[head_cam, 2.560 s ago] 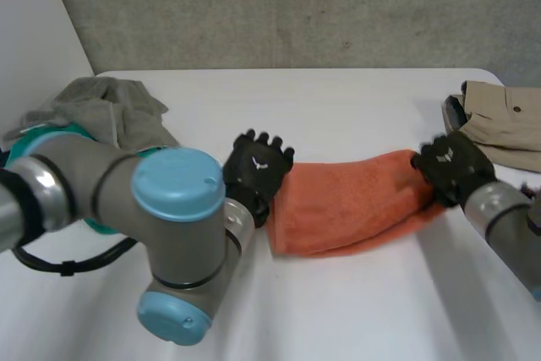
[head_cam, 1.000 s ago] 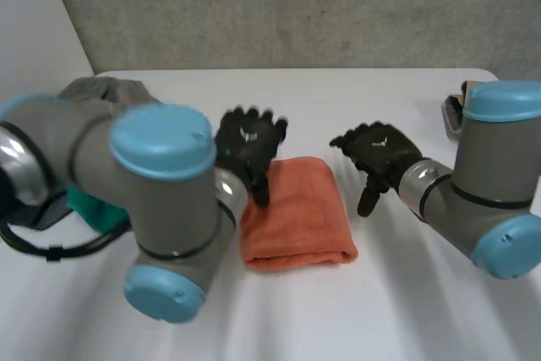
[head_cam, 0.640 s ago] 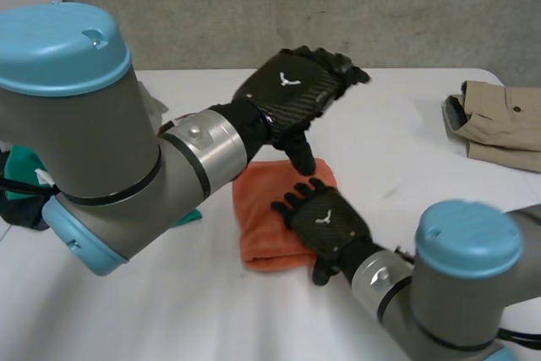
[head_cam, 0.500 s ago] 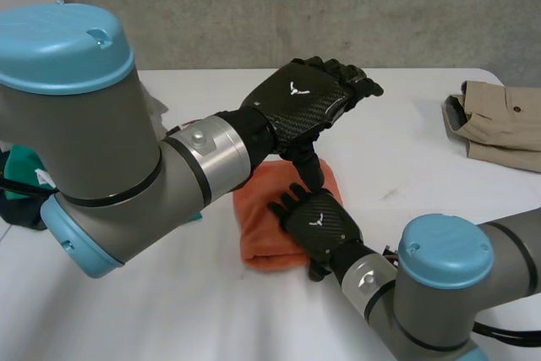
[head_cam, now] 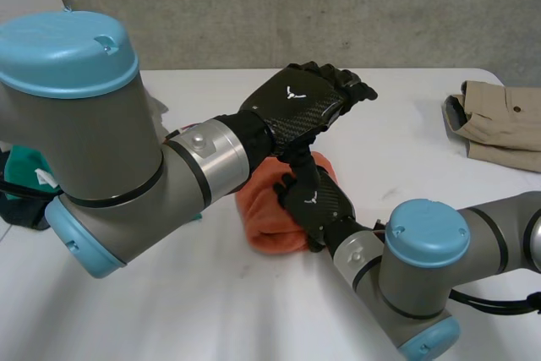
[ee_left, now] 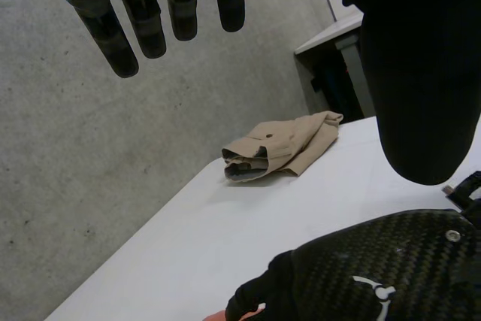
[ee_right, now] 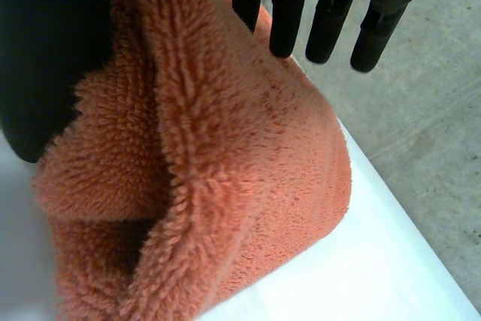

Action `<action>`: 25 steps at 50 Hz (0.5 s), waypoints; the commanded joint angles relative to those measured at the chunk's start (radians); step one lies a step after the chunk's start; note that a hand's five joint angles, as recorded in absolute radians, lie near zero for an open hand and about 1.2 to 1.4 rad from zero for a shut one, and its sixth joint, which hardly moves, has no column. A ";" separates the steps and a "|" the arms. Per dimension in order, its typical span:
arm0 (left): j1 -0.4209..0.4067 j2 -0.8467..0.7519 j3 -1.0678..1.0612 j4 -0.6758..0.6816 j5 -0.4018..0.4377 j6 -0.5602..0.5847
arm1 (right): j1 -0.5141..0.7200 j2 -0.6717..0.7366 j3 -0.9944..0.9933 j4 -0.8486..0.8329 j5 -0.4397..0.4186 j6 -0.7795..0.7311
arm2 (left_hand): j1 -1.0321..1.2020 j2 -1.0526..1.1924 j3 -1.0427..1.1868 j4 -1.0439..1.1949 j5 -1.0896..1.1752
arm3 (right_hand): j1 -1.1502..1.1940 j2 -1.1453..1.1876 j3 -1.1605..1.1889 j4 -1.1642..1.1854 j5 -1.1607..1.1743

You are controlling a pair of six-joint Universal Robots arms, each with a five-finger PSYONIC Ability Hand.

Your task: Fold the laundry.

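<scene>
The orange towel (head_cam: 258, 210) sits bunched on the white table (head_cam: 406, 141). The right hand (head_cam: 314, 205) pinches a fold of the towel (thumb one side, straight fingers the other). The left hand (head_cam: 300, 106) hangs just above the towel, fingers spread, holding nothing. Tan clothes (head_cam: 499, 120) lie well right of the towel.

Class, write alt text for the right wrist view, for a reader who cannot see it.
A fluffy orange towel, folded and bunched, is pinched by the right hand between thumb and straight fingers. It rests on a white table.

grey arms (head_cam: 101, 166), light-blue caps (head_cam: 68, 44), black robot hands (head_cam: 297, 106) (white emblems (head_cam: 292, 93))
</scene>
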 commanded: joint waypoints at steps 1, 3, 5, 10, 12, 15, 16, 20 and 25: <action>0.002 -0.002 -0.002 0.000 0.000 0.000 | 0.000 0.037 -0.057 0.000 -0.001 0.002 | 0.020 0.006 -0.003 0.009 0.000 | 0.411 0.425 0.416 0.415 0.428; 0.002 -0.002 -0.002 0.000 0.000 0.000 | 0.000 0.052 -0.073 0.000 -0.001 0.002 | 0.020 0.006 -0.003 0.009 0.000 | 0.632 0.645 0.637 0.636 0.649; 0.002 -0.002 -0.002 0.000 0.000 0.000 | -0.001 0.064 -0.096 0.000 0.002 0.002 | 0.020 0.006 -0.003 0.009 0.000 | 1.003 1.016 1.007 1.007 1.020; 0.008 0.009 -0.002 0.000 0.000 0.001 | -0.053 0.051 -0.152 -0.014 0.021 0.003 | 0.020 0.006 -0.003 0.009 0.000 | 1.005 1.018 1.010 1.009 1.022; 0.016 0.012 0.001 0.000 -0.001 0.003 | -0.072 0.040 -0.176 -0.017 0.025 0.003 | 0.017 0.003 -0.006 0.006 -0.003 | 1.005 1.018 1.010 1.009 1.022; 0.034 0.023 0.010 0.003 -0.001 0.001 | -0.115 0.009 -0.240 -0.017 0.028 0.008 | 0.017 0.003 -0.006 0.006 -0.003 | 1.005 1.018 1.010 1.009 1.022; 0.039 0.027 0.013 0.003 -0.001 0.001 | -0.148 -0.003 -0.270 -0.017 0.021 0.017 | 0.017 0.003 -0.006 0.006 -0.003 | 1.005 1.018 1.010 1.009 1.022; 0.054 0.060 0.034 0.006 -0.003 -0.003 | -0.240 -0.023 -0.353 -0.019 0.004 0.071 | 0.014 0.001 -0.009 0.003 -0.006 | 1.005 1.018 1.010 1.009 1.022; 0.060 0.070 0.059 0.021 -0.023 -0.034 | -0.366 -0.026 -0.465 -0.034 -0.050 0.149 | 0.011 -0.002 -0.012 0.000 -0.009 | 1.005 1.018 1.010 1.009 1.022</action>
